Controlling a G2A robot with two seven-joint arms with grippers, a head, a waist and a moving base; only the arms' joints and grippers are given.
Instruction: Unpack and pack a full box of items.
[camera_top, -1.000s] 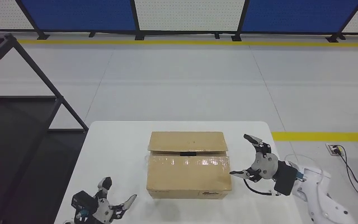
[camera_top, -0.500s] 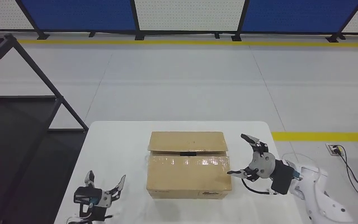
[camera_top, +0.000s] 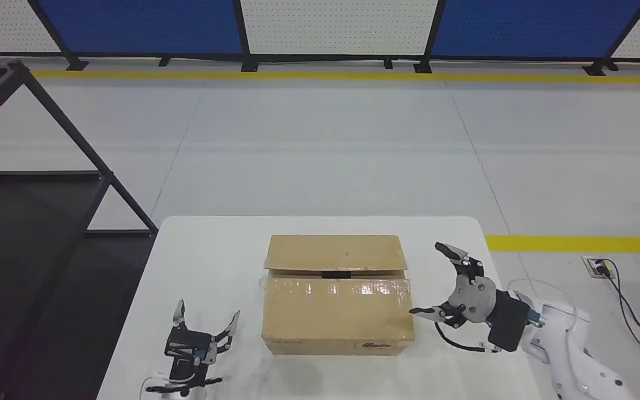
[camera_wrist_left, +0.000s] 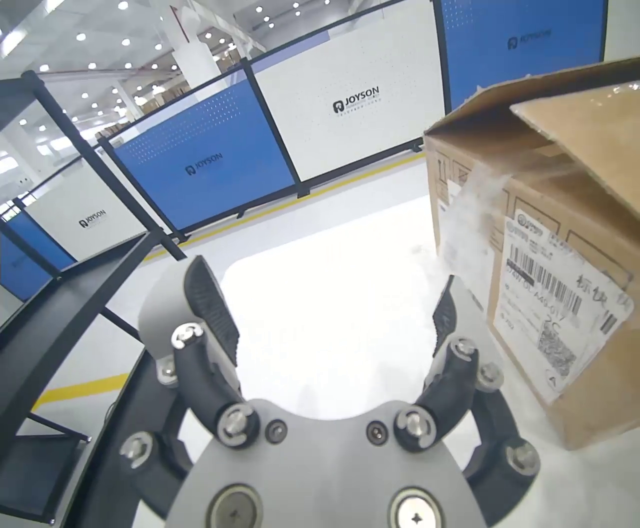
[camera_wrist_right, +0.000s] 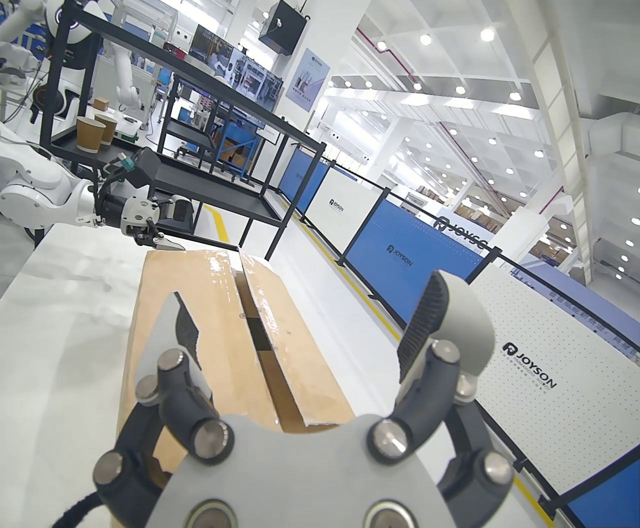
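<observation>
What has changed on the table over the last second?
The left gripper moved across the table toward the cardboard box, open and empty. The right gripper, also open, barely shifted beside the box's other end. The box stayed put; nothing was grasped or released.

Brown box (camera_top: 337, 305), white table (camera_top: 210, 270), blue panels (camera_top: 135, 25).

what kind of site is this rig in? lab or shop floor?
Probably an industrial hall, with the rig in a fenced robot test cell: blue and white partition panels, yellow floor line, high ceiling with rows of lights, black rack.
</observation>
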